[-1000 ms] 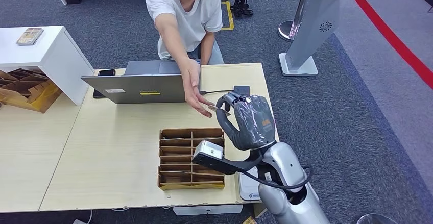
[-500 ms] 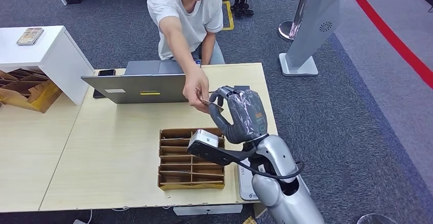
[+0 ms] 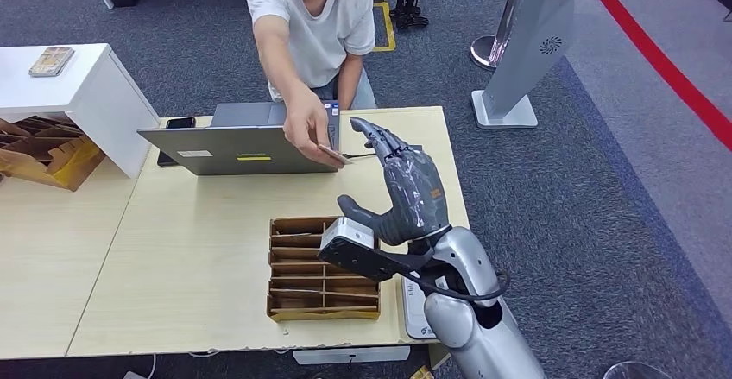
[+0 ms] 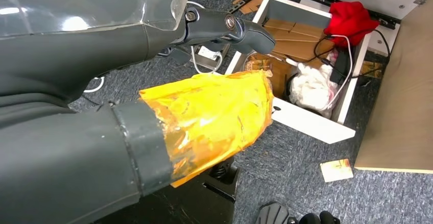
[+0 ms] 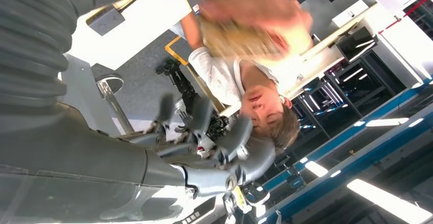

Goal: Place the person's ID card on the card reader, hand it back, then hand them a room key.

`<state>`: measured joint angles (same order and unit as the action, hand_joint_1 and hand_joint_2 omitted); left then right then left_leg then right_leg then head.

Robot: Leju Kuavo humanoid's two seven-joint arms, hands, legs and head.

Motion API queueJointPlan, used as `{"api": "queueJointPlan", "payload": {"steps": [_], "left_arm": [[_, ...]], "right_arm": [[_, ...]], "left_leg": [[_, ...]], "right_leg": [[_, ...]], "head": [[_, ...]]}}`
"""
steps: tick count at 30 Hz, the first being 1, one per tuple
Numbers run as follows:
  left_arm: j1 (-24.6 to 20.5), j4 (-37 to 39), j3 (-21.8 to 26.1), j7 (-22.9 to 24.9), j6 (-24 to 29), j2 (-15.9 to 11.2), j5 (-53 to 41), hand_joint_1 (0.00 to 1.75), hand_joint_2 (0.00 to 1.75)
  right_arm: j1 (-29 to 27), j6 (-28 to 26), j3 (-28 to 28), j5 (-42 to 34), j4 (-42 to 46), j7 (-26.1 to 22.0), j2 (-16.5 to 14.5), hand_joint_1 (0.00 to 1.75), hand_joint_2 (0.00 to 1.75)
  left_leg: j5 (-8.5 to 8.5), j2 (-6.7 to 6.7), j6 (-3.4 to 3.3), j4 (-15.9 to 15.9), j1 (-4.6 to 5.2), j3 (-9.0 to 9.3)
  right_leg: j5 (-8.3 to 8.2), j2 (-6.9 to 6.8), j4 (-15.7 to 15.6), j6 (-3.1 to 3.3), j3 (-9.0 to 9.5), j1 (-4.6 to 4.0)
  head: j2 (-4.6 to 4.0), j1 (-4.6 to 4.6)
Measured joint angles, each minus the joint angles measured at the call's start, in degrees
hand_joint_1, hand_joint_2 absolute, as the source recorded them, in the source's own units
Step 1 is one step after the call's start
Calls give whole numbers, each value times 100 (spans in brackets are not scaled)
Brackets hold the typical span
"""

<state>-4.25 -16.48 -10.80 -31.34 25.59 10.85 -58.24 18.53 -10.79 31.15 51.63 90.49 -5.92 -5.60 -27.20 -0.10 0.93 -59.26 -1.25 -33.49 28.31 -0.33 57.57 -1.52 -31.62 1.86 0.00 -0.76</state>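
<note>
You face a light wooden table (image 3: pixel 198 249), the largest item in the head view. A person (image 3: pixel 315 25) in a white T-shirt sits at its far side and leans over it. An open grey laptop (image 3: pixel 237 148) sits on the far part of the table with its lid back toward you, and a dark phone (image 3: pixel 179 123) lies just beside its left corner. A brown cardboard organiser (image 3: pixel 324 267), divided into compartments, lies near the table's near edge.

The right hand (image 3: pixel 406 189) is raised above the table, just right of the organiser, with its fingers (image 3: pixel 375 137) extended and spread toward the person. It holds nothing. In the right wrist view the same hand (image 5: pixel 209 142) shows its fingers splayed apart.

The person's hand (image 3: pixel 306 133) is over the right end of the laptop and pinches a thin card (image 3: pixel 332 154), apparently the ID card; blur and small size prevent confirmation. The card is near the right hand's fingertips but not touching them.

The white card reader (image 3: pixel 417 310) lies at the near right corner of the table, partly hidden by the right arm.

The left hand (image 4: pixel 153 81) hangs over grey carpet beside the table; its thumb tip carries yellow tape. You cannot tell its finger state.
</note>
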Motion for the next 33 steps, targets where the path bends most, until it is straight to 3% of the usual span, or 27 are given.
{"api": "queueJointPlan", "payload": {"steps": [3,7,14,26,33], "left_arm": [[0,0,0,-3,2,0,-10,0,0],[0,0,0,-7,14,-1,-15,0,0],[5,0,10,-20,116,-1,21,0,0],[44,0,194,-20,339,-5,69,0,0],[52,0,267,-20,369,-5,70,0,0]], "right_arm": [[0,-7,0,-6,-1,0,0,0,175],[-5,-39,0,-110,-2,-11,0,0,0],[-161,-57,-7,-709,55,-207,1,0,0],[-1058,283,-217,-2542,810,-1049,102,0,0],[-1290,408,-299,-2808,1046,-1149,171,0,0]], "left_leg": [[1,0,-1,0,0,0],[1,0,-1,0,0,0],[0,0,-1,0,0,0],[-2,0,-1,0,0,-1],[-2,0,-1,0,0,0]], "right_leg": [[0,0,0,0,0,0],[0,0,0,0,0,0],[0,0,0,0,-1,0],[1,0,-1,-1,-2,0],[0,1,-1,-1,-1,0]], "head": [[0,0],[0,1],[0,0],[0,0],[0,0]]}}
